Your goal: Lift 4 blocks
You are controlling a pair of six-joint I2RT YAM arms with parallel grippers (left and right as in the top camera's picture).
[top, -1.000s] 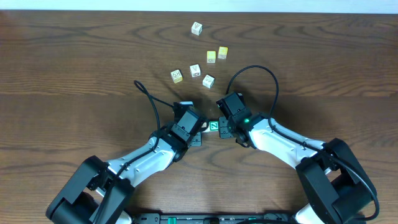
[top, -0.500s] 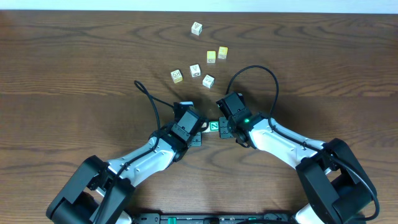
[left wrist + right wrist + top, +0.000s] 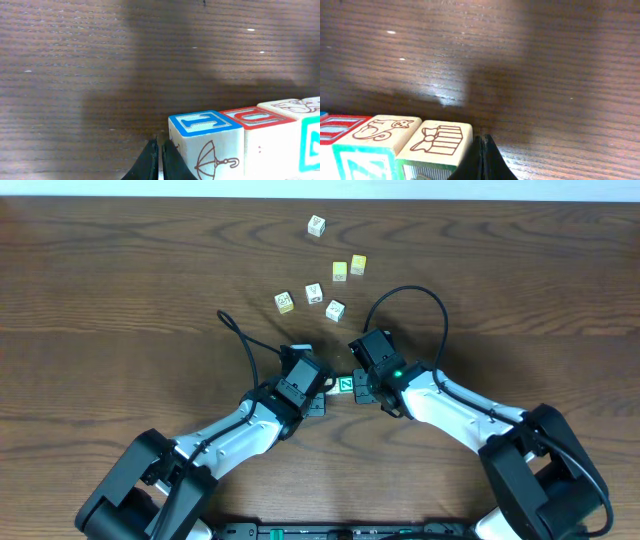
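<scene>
1. The table (image 3: 100,280), dark wood, fills your overhead view.
2. Your left arm (image 3: 235,430) and right arm (image 3: 450,405) angle in from the near edge and converge on the N block (image 3: 344,384).
3. Your left gripper (image 3: 159,150), left of the N block, has its fingers pressed together with nothing between them. Its tip is right up against the outer face of the blue block (image 3: 205,132).
4. Your right gripper (image 3: 481,147), right of the N block, is likewise closed tight on nothing. Its tip is against the gift block (image 3: 439,140).
5. Between the two tips, four blocks sit side by side, touching. In order they are the blue block, the red block (image 3: 252,117), the N block and the gift block. You cannot tell whether they clear the table.
6. Six loose cubes (image 3: 335,310) lie scattered beyond the N block, toward the far edge and well apart from both grippers. Two are plain yellow.
</scene>
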